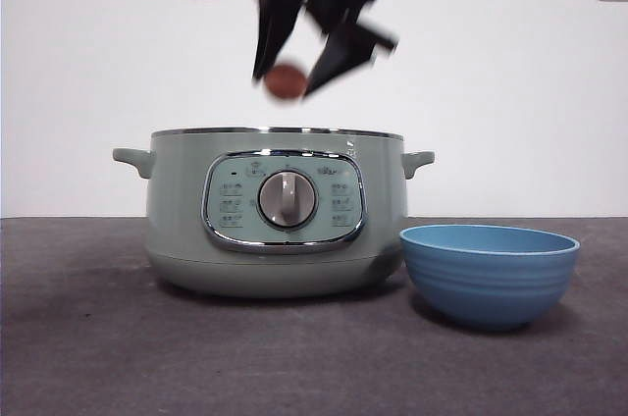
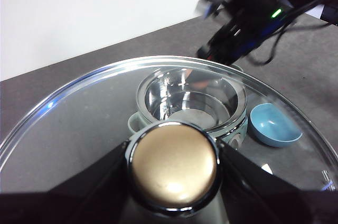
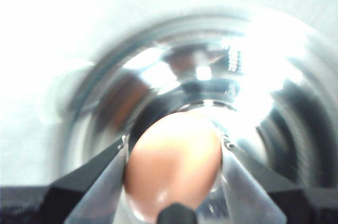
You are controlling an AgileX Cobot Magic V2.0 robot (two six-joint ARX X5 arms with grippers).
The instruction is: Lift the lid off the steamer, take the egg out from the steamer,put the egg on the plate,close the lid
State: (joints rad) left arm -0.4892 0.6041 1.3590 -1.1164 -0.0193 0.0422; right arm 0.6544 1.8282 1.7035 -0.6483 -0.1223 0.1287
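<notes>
Steamer (image 1: pixel 275 215) is seen at the centre of the front view, uncovered, its chrome rim bare. Its lid (image 2: pixel 79 123) is held away from it by the left gripper (image 2: pixel 173 168), whose jaws are clamped on either side of the knob (image 2: pixel 173 165) — this fills the lower half of the left wrist view, with the open pot visible through the glass. The plate (image 1: pixel 491 274), a blue bowl, sits at lower right of the front view, just beside the pot. The egg (image 1: pixel 286 81) is pinched between the jaws of the right gripper (image 1: pixel 290 75) near the top centre, clear above the rim. Egg removal appears to be the step in hand — next, the egg would need carrying rightward over the bowl and lowering gently before release.
</notes>
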